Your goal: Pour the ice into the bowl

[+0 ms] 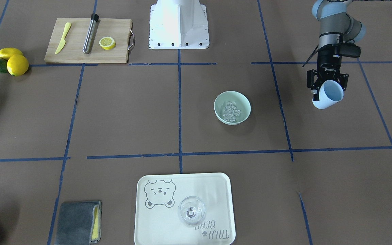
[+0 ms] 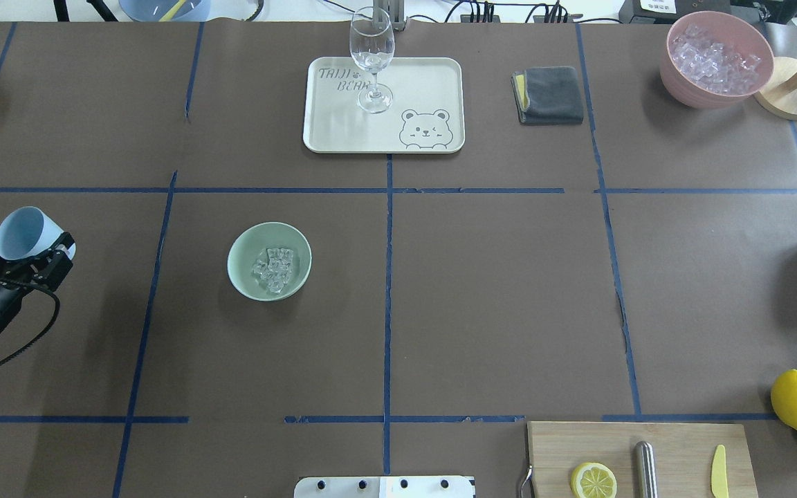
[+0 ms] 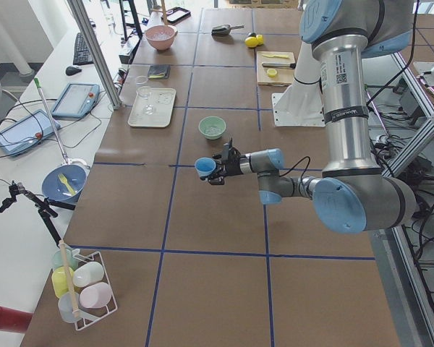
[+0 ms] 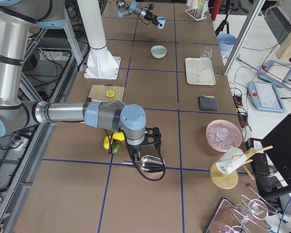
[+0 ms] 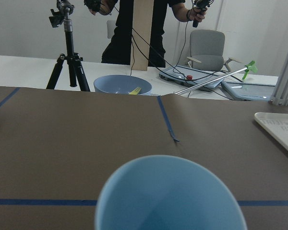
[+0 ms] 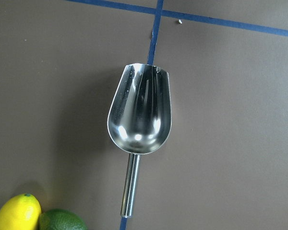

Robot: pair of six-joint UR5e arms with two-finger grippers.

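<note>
My left claw [image 1: 326, 89] is clamped on the light blue cup [image 1: 330, 95], off at the right of the front-facing view and raised above the tabletop [image 1: 121, 115]. My left wrist camera looks straight into the cup's mouth and I see only blue wall, no cubes, so I judge it empty. The cup sits roughly mouth-up; it may lean a little away from the bowl, but I cannot tell the tilt exactly.

The ice [image 1: 230, 112] lies heaped in the bottom of the mint-green bowl [image 1: 242, 100], which stands upright near the middle of that view. From my left claw the bowl is to the left and slightly lower in the frame, well apart from the cup. In the overhead view this mirrors: claw at the left edge, bowl to its right toward centre. That sideways gap is what counts. With the cubes in the bowl I reckon the pour is finished, and what remains for this arm is to park the cup clear of the bowl.

My right claw [image 4: 144, 144] hangs far off over a metal scoop [image 6: 140, 115], whose handle points toward the bottom of my right wrist view; that claw is wide open. The left arm is plainly the nearer one to the bowl.
</note>
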